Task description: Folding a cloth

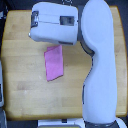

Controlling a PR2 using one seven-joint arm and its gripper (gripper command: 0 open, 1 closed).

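A pink-magenta cloth (54, 62) lies flat on the wooden table (20, 75), near the middle, as a narrow upright rectangle slightly tilted. Its top edge shows just short of the big white arm housing (55, 22) that hangs over the table's far part. The white arm (100, 65) sweeps down the exterior view's right side. The gripper itself is hidden beneath the housing, so its fingers do not show.
The table's edge runs along the exterior view's left and bottom. A grey object (2, 85) sits just off the table's left edge. White robot base parts (60, 122) show at the bottom.
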